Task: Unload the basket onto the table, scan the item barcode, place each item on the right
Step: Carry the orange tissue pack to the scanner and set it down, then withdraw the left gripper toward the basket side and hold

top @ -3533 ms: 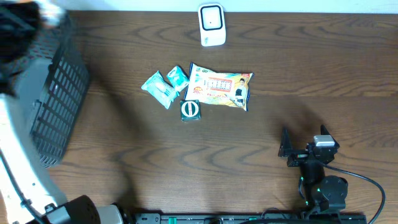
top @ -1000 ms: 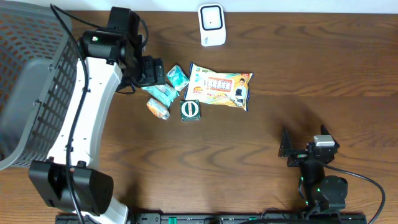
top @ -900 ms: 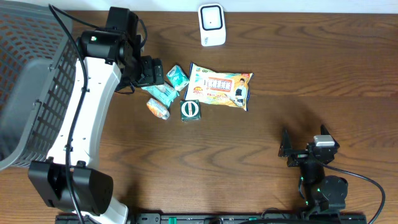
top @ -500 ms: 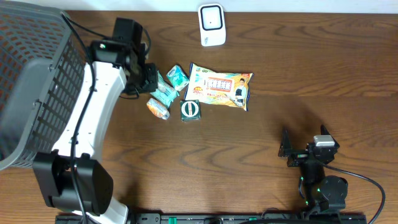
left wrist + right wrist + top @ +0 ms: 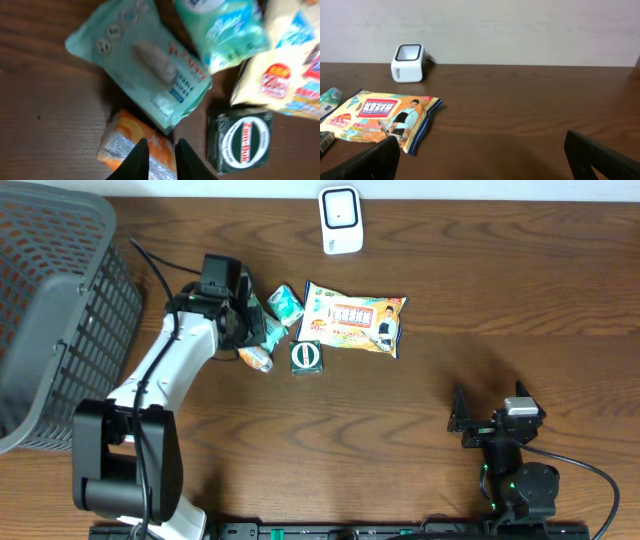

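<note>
Several packaged items lie in a cluster at the table's middle. There is a teal packet (image 5: 145,75), a second teal packet (image 5: 225,30), an orange packet (image 5: 122,145), a dark green box (image 5: 245,140) and a large yellow snack bag (image 5: 355,318). The white barcode scanner (image 5: 341,220) stands at the far edge. My left gripper (image 5: 161,142) is down on the orange packet (image 5: 257,359), its fingers nearly together with orange showing in the thin gap. At the front right my right gripper (image 5: 485,157) rests wide open with nothing in it, far from the items.
A dark grey mesh basket (image 5: 50,310) fills the left end of the table. The snack bag (image 5: 385,117) and the scanner (image 5: 408,62) lie ahead and to the left of my right gripper (image 5: 490,422).
My left arm has come down and towards the front over the cluster. Its jaws went from nearly shut to slightly open at the orange packet. The right arm has not moved.
</note>
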`<state>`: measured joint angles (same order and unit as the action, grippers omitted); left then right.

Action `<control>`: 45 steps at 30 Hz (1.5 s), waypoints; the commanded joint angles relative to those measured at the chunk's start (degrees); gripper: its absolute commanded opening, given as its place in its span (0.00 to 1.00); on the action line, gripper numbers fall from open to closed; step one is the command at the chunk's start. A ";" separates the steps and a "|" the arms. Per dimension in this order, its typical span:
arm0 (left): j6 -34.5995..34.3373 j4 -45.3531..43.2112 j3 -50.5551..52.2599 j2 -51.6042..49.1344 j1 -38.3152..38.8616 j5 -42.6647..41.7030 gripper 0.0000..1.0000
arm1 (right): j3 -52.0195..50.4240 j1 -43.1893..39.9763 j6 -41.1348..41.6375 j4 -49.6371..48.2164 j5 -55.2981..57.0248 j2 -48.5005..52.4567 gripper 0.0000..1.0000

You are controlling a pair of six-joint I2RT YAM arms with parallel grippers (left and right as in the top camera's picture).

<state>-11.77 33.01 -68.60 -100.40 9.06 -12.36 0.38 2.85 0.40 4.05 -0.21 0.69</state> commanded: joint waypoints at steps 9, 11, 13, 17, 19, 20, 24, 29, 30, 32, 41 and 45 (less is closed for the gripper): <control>0.37 0.87 0.81 -3.34 0.02 1.22 0.19 | -0.07 -0.20 -0.22 0.24 0.07 -0.31 0.99; 0.37 1.75 0.79 -3.34 0.02 2.80 0.19 | -0.07 -0.20 -0.22 0.24 0.07 -0.31 0.99; 0.37 2.60 0.76 -3.32 -0.11 3.19 0.19 | -0.07 -0.20 -0.22 0.24 0.04 -0.31 0.99; 0.35 4.66 0.46 -2.80 -0.26 3.17 0.19 | -0.07 -0.20 -0.22 0.24 0.07 -0.31 0.99; 0.35 6.03 -0.20 -2.19 -0.26 3.19 0.19 | -0.07 -0.20 -0.22 0.24 0.07 -0.31 0.99; 0.35 6.71 -0.59 -1.77 -0.26 3.19 0.19 | -0.07 -0.20 -0.22 0.24 0.07 -0.31 0.99; 0.35 8.37 -1.99 1.05 -0.26 3.17 0.21 | -0.07 -0.20 -0.22 0.24 0.04 -0.31 0.99; 0.35 8.55 -2.14 6.80 -0.26 3.15 0.54 | -0.07 -0.20 -0.22 0.24 0.07 -0.31 0.99; 0.33 8.57 -2.14 8.00 -0.26 3.15 0.54 | -0.07 -0.20 -0.22 0.24 0.07 -0.31 0.99; 0.33 8.96 -2.14 10.88 -0.26 3.15 0.56 | -0.07 -0.20 -0.22 0.24 0.04 -0.31 0.99; 0.33 15.52 -2.14 25.22 -0.26 3.19 0.84 | -0.07 -0.20 -0.22 0.24 0.07 -0.31 0.99; 0.22 22.21 -2.14 30.75 -0.26 3.21 0.94 | -0.07 -0.20 -0.22 0.24 0.07 -0.31 0.99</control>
<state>-11.75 53.17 -68.95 -72.47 9.02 -9.91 0.38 2.85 0.40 4.03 -0.23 0.69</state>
